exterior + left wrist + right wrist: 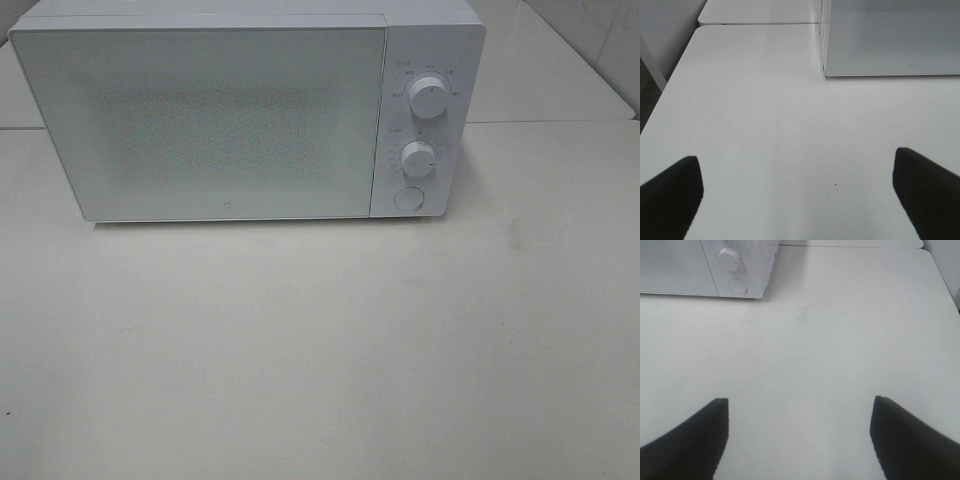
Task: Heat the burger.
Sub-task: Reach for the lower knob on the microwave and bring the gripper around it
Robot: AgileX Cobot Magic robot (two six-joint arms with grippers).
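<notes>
Hovered over the table [320, 360] with left gripper [796, 156] and right gripper [800, 400] both spread wide, holding nothing. Faced, farther back, a white microwave [200, 120], door shut, two knobs [428, 92] and a button [407, 198] on its right panel. Could not place the burger relative to either gripper: out of sight in every view.

A: Anything inside the microwave [430, 40]?
B: Can't tell. Its speckled door [200, 120] hides the inside, and the dial markings [410, 74] are too small to read.
A: The arms?
B: The left gripper [797, 170] and right gripper [799, 407] show fingertips only; frame edges cut off the rest.
</notes>
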